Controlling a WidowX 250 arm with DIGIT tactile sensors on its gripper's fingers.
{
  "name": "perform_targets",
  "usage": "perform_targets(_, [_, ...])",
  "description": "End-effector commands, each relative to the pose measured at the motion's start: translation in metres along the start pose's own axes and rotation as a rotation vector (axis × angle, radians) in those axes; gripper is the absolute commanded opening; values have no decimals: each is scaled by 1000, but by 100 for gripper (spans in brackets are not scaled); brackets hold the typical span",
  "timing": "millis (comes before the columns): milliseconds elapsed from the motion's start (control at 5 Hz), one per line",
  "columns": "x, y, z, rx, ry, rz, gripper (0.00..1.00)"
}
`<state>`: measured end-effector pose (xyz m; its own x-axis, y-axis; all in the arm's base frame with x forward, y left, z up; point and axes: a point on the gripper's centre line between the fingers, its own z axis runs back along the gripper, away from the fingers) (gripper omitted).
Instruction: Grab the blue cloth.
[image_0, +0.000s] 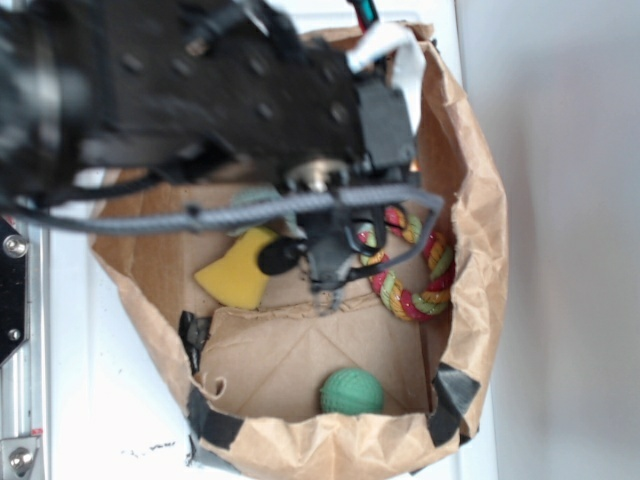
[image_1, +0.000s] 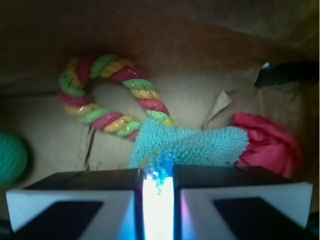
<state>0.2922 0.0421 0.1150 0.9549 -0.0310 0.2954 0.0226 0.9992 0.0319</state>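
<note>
In the wrist view the blue cloth (image_1: 195, 145), a fuzzy light teal rag, lies on the brown paper floor just ahead of my gripper (image_1: 158, 176). The jaws stand nearly together, with a fold of the cloth pinched in the narrow gap between them. In the exterior view my gripper (image_0: 325, 288) points down into the paper bag (image_0: 470, 200), and the arm hides the cloth.
A red fabric ball (image_1: 270, 145) touches the cloth's right side. A multicoloured rope ring (image_1: 115, 95) (image_0: 420, 275) lies just beyond it. A green ball (image_0: 351, 391) (image_1: 11, 159) and a yellow sponge wedge (image_0: 240, 270) are also in the bag. The bag walls stand all around.
</note>
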Motion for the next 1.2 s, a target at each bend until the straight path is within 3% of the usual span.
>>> perform_targets(0, [-2,-17,64,-7,-40,-179,0])
perform_targets(400, [3,-25,104,-26,13,-115,0])
perform_targets(1000, [4,-53,84,-1,40,-87,0])
